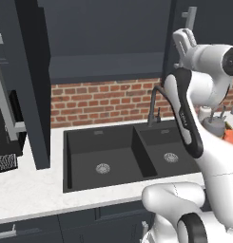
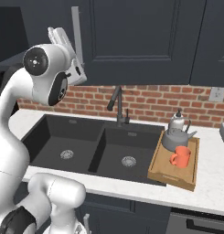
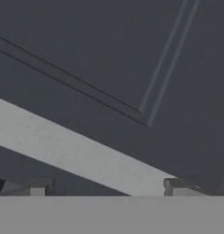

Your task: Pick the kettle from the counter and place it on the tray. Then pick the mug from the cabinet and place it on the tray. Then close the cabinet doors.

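The kettle [image 2: 176, 132] and mug [image 2: 181, 156] stand upright on the tray [image 2: 164, 176], right of the sink [image 2: 81, 146]; the tray's long axis runs front to back, mug nearer, its handle to the left; the arm is raised, its gripper [image 3: 109, 185] spread wide at the right cabinet door [image 3: 131, 59], the bar handle [image 3: 72, 153] between the fingertips, nothing gripped
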Robot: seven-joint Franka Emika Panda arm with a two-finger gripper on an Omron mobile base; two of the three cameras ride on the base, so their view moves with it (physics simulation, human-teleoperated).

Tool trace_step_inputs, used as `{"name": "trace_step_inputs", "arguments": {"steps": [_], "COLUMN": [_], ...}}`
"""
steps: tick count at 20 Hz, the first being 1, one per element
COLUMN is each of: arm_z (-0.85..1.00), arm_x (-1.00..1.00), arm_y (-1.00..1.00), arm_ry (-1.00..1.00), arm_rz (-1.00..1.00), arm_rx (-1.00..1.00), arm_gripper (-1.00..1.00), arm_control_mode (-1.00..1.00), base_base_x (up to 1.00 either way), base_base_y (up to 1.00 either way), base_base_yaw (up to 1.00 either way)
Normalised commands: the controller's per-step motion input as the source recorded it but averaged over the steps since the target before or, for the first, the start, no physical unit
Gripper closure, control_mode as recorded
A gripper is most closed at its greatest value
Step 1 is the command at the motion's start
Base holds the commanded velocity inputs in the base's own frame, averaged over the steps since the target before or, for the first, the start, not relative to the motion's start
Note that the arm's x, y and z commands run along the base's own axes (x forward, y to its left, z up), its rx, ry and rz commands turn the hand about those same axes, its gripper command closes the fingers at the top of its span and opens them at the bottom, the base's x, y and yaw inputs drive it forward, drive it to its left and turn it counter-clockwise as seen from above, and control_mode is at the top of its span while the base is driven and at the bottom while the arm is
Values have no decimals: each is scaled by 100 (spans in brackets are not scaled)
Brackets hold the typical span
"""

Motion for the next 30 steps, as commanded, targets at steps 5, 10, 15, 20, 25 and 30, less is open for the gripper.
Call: {"name": "trace_step_inputs", "arguments": {"steps": [5, 10, 15, 20, 25, 30], "arm_z": [-21, -24, -28, -26, -18, -22], "arm_x": [58, 58, 48, 47, 38, 7], "arm_y": [1, 1, 4, 7, 5, 12], "arm_ry": [0, 0, 0, 0, 0, 0], "arm_rz": [3, 0, 0, 0, 0, 0], "arm_rx": [0, 0, -3, -5, -6, -10], "arm_gripper": [-100, -100, -100, -100, -100, -100], "arm_control_mode": [-100, -100, -100, -100, -100, -100], "base_base_x": [0, 0, 0, 0, 0, 0], "base_base_y": [0, 0, 0, 0, 0, 0], "base_base_yaw": [0, 0, 0, 0, 0, 0]}}
